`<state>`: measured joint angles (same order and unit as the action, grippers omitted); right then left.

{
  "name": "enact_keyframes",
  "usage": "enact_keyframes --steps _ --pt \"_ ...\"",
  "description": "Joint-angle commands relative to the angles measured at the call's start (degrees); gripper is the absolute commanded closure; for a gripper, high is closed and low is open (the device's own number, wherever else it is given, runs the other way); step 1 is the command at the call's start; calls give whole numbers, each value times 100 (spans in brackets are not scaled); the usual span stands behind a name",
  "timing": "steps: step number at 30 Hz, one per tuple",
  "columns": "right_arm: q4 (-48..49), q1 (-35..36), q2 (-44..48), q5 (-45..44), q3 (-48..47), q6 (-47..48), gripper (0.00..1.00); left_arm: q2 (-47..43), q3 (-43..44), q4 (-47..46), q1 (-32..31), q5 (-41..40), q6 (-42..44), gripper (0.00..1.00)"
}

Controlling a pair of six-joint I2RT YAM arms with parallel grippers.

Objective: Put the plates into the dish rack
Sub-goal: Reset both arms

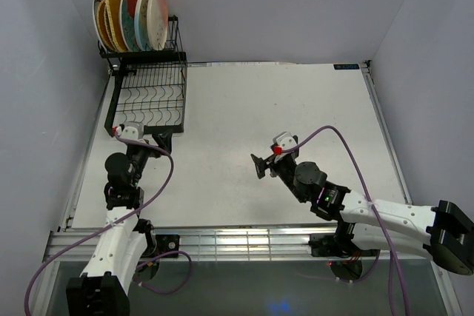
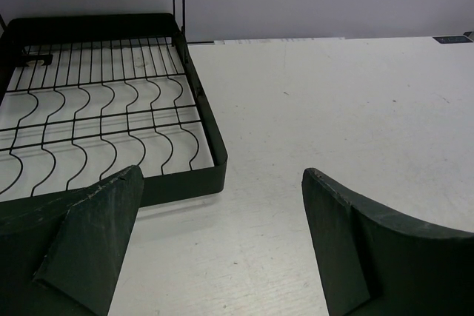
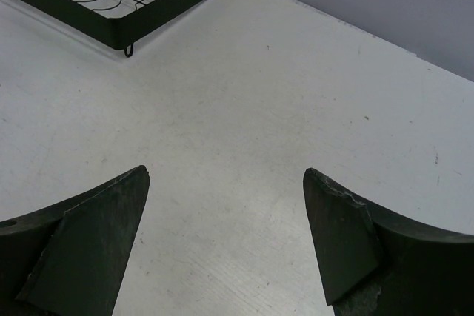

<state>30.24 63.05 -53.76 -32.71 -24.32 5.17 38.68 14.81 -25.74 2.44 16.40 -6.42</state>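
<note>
Several plates [image 1: 133, 20] stand upright side by side in the raised upper basket of the black wire dish rack [image 1: 183, 101] at the far left corner; woven orange-yellow, floral and cream ones show. The lower slotted section [image 2: 178, 186] holds nothing. My left gripper [image 1: 159, 140] hovers just in front of the rack's near right corner, open and empty [image 2: 222, 174]. My right gripper [image 1: 259, 164] hangs over the middle of the table, pointing left, open with only bare table between its fingers [image 3: 226, 173]. The rack's corner [image 3: 111, 31] shows at the upper left of the right wrist view.
White table [image 1: 296, 123] with grey walls on the left, back and right. A metal rail runs along the table's right edge [image 1: 385, 131]. Purple cables trail from both wrists.
</note>
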Motion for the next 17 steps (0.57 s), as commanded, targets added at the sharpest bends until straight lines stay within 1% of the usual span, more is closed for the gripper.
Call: enact_keyframes --steps 1,13,17 --pt "325 -12 -73 1 -117 72 10 -27 -31 -45 2 -102 88 2" --pt "334 -3 -109 -16 -135 63 10 105 -13 -37 2 -94 70 2" --pt "342 -3 -109 98 -152 72 10 140 -4 -37 2 -93 70 2"
